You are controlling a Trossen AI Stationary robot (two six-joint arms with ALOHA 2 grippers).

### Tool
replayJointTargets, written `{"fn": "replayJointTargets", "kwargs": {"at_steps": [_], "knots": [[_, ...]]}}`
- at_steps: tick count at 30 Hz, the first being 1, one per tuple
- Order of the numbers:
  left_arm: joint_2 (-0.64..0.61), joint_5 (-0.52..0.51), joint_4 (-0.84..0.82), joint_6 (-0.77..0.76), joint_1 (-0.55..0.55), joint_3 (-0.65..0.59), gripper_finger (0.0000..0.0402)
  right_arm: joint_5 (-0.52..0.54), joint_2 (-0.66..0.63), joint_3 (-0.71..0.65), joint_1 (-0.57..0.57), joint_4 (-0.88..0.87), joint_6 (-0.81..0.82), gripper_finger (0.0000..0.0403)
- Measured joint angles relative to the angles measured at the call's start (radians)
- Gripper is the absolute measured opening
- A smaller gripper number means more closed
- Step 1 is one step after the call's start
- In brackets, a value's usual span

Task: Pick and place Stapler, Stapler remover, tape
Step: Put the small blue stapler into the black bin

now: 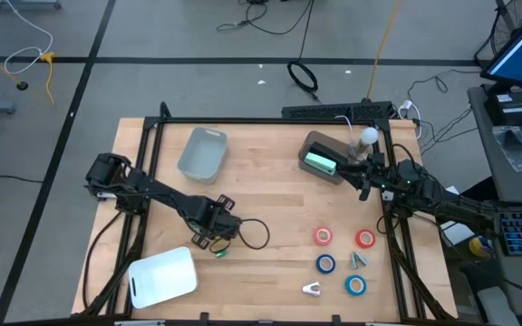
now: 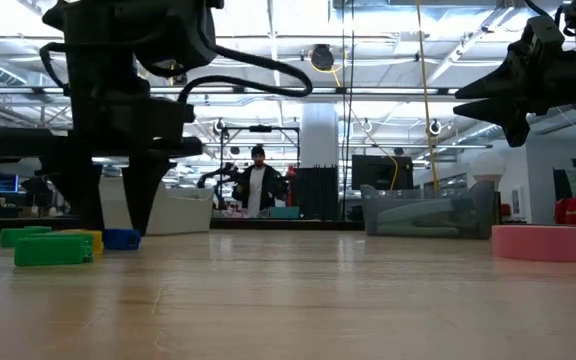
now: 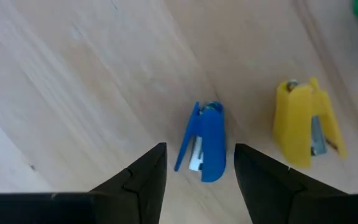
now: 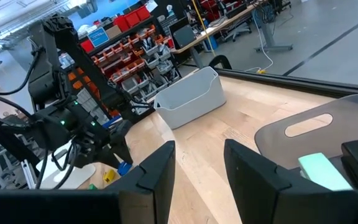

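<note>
My left gripper is open and points straight down at the table's near left. Its fingers stand on either side of a small blue stapler remover that lies flat on the wood, without touching it. A yellow stapler remover lies beside the blue one, and green pieces lie close by. Red tape rolls and blue tape rolls lie flat at the near right. A light green stapler rests inside the dark bin. My right gripper waits open, held level, beside that bin.
A grey-blue bin stands at the far left and a flat white board lies at the near left corner. Two more small removers lie among the tape rolls. A black cable loops beside my left gripper. A person stands in the room beyond.
</note>
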Motion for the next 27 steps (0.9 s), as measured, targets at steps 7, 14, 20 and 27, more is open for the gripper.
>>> {"fn": "replayJointTargets", "kwargs": {"at_steps": [7, 14, 20, 27], "knots": [[-0.004, 0.034, 0.025, -0.007, 0.000, -0.042, 0.0188, 0.000, 0.000, 0.000, 0.000, 0.000, 0.018, 0.0130], [-0.006, 0.022, 0.066, -0.034, 0.001, -0.046, 0.0188, 0.000, 0.000, 0.000, 0.000, 0.000, 0.020, 0.0130], [-0.006, 0.023, 0.068, -0.067, 0.000, -0.042, 0.0188, 0.000, 0.000, 0.000, 0.000, 0.000, 0.027, 0.0130], [-0.005, 0.023, 0.069, -0.066, 0.000, -0.041, 0.0185, 0.000, 0.000, 0.000, 0.000, 0.000, 0.026, 0.0130]]}}
